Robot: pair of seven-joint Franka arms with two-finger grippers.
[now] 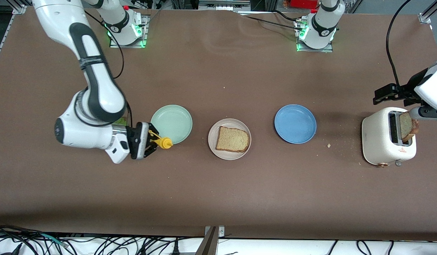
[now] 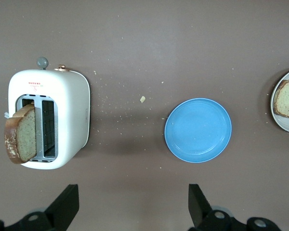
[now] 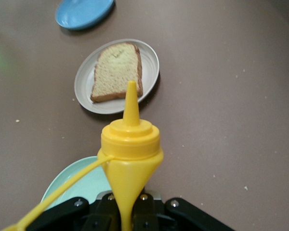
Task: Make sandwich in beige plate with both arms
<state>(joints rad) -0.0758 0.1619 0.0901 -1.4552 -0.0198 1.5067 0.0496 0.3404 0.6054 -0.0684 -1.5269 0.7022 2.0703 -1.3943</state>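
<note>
We see a wide brown table (image 1: 218,184) that fills almost the whole front view. At the upper left of this view the right arm (image 1: 94,81) comes down, and its right gripper (image 1: 151,140) is clamped on a yellow squeeze bottle (image 1: 163,142), lying sideways over the rim of the mint-green plate (image 1: 170,122). In the right wrist view the bottle's nozzle points toward the beige plate.

At the right edge of the front view the left arm (image 1: 431,85) hangs above the white toaster (image 1: 383,140). The left gripper (image 2: 132,207) shows at the bottom of the left wrist view with its fingers (image 2: 62,207) wide apart and nothing between them.

The blue plate (image 1: 295,124) lies right of the centre, between the toaster and the beige plate (image 1: 214,141). The beige plate sits in the middle of the front view, and one slice of bread (image 1: 232,139) lies flat on it. A second slice (image 1: 407,126) stands upright in one toaster slot. A small crumb (image 1: 329,145) lies between the blue plate and the toaster.
</note>
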